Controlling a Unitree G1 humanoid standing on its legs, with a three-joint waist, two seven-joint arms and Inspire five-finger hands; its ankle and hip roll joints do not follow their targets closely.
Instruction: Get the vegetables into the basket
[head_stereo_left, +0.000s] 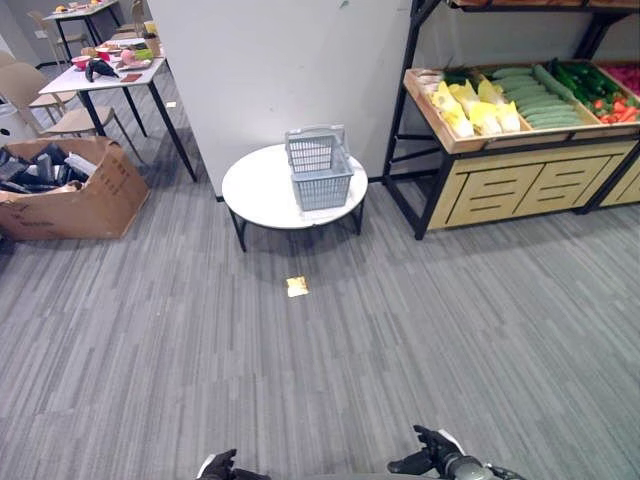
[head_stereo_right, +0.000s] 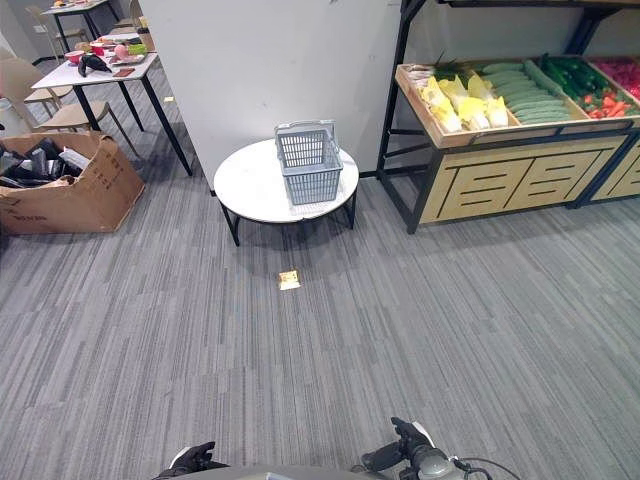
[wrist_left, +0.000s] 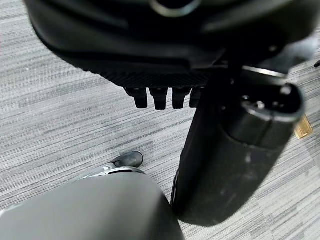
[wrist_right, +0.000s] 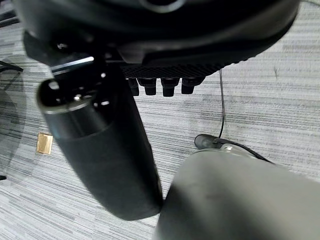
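- The task looked barely begun: the grey plastic basket (head_stereo_left: 319, 167) sat on the round white table (head_stereo_left: 262, 190), upright, handle folded back toward the wall, and nothing could be seen inside it through its mesh.
- The vegetables lay well apart from it, on the wooden produce stand (head_stereo_left: 520, 180) to the robot's right: yellow-and-white napa cabbages (head_stereo_left: 472, 108) in the nearer compartment, pale green cucumbers (head_stereo_left: 535, 98) beside them, darker green vegetables (head_stereo_left: 585, 78) and red ones (head_stereo_left: 618, 108) further right.
- The left hand (head_stereo_left: 218, 466) showed at the bottom edge of the head views, low and close to the body, holding nothing; its wrist view showed the fingers (wrist_left: 161, 98) hanging in a straight, relaxed row over bare carpet.
- The right hand (head_stereo_left: 428, 452) was likewise low near the bottom edge and empty; in its wrist view the fingers (wrist_right: 159, 87) hung straight over the carpet, thumb apart from them.
- A small yellowish tag (head_stereo_left: 297, 287) lay on the grey carpet between the robot and the table.
- Off to the left stood a cardboard box (head_stereo_left: 70, 190) of dark items and a far table (head_stereo_left: 110, 72) with odds and ends, neither part of the job.
- My judgement: everything remained to do — approaching the stand, picking a vegetable, and carrying it over to the basket.
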